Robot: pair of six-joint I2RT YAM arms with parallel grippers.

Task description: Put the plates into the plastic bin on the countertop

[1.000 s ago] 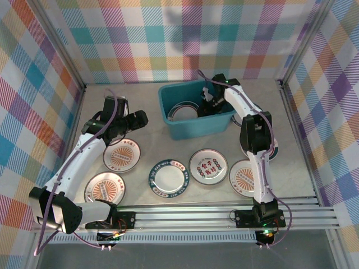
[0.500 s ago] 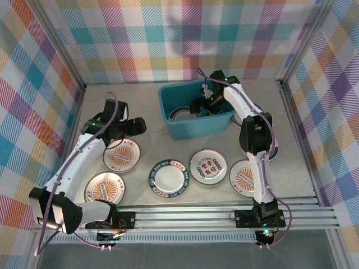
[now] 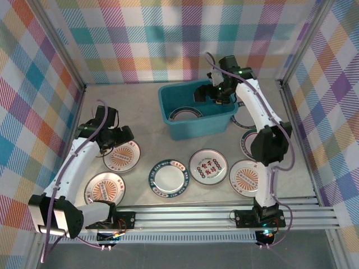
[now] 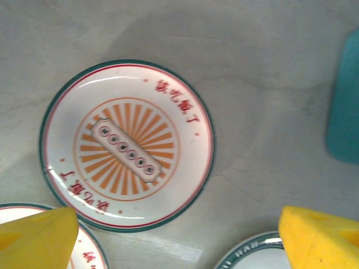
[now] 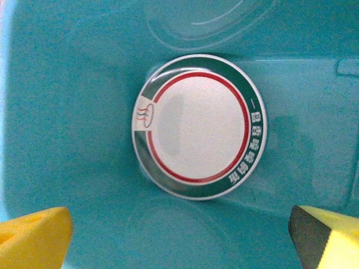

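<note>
While the right fingers (image 5: 33, 232) hang wide apart with nothing between them, the right wrist view shows a green-rimmed plate (image 5: 199, 126) lying flat on the smooth floor of the teal plastic bin (image 5: 67, 84). White writing runs round its rim. The left fingers (image 4: 36, 235) are wide apart too, and the left wrist view shows a round orange sunburst plate (image 4: 126, 145) with red writing, flat on the dull grey table (image 4: 252, 73). The top view shows a plate with red and green characters (image 3: 208, 166) on the table near the bin.
</note>
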